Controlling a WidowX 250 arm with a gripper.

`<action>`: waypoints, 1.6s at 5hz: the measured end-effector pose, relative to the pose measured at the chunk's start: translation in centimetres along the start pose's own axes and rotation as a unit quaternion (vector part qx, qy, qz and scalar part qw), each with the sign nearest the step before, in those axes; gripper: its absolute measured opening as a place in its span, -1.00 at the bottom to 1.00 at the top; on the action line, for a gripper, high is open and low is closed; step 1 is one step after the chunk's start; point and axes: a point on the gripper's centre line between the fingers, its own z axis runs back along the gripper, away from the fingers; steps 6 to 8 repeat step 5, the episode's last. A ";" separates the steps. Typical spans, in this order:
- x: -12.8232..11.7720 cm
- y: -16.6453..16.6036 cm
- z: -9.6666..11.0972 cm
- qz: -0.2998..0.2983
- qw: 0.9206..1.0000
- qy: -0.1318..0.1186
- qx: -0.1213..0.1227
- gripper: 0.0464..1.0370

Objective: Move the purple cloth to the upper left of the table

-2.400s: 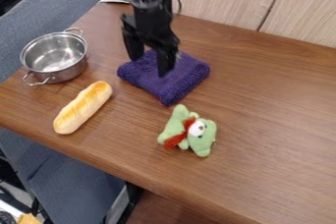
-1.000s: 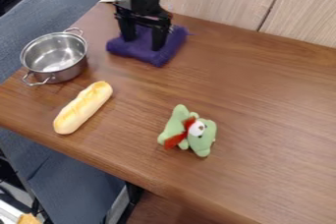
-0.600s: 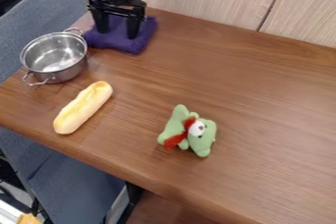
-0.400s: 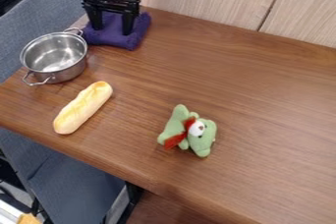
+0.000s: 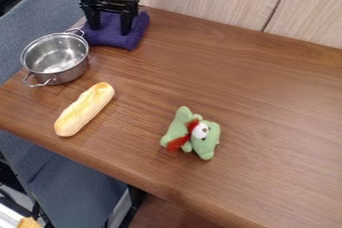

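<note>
Purple cloth (image 5: pixel 110 36) moved upper left, near pot (image 5: pixel 56 58)

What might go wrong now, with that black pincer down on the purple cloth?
The pincer might snag the cloth when it lifts, dragging it out of place. Pushed farther left, the cloth could slip off the nearby table edge. It also lies right by the pot's handle, so a sideways move might nudge the pot.

The wooden table (image 5: pixel 267 102) bears the purple cloth (image 5: pixel 114 37) beneath the gripper (image 5: pixel 111 30), a metal pot (image 5: pixel 56 57) near it, a bread loaf (image 5: pixel 85 109) farther off, and a green plush toy (image 5: pixel 191 133) farthest from it.
</note>
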 end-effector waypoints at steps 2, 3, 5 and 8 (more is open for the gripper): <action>1.0 -1.2 5.4 -0.004 0.997 -0.067 -0.047 0.93; 1.1 -1.6 8.5 -0.013 0.992 -0.110 -0.061 0.93; 1.1 -1.6 8.8 -0.015 0.991 -0.116 -0.060 0.93; 1.1 -1.6 8.8 -0.015 0.991 -0.116 -0.060 0.93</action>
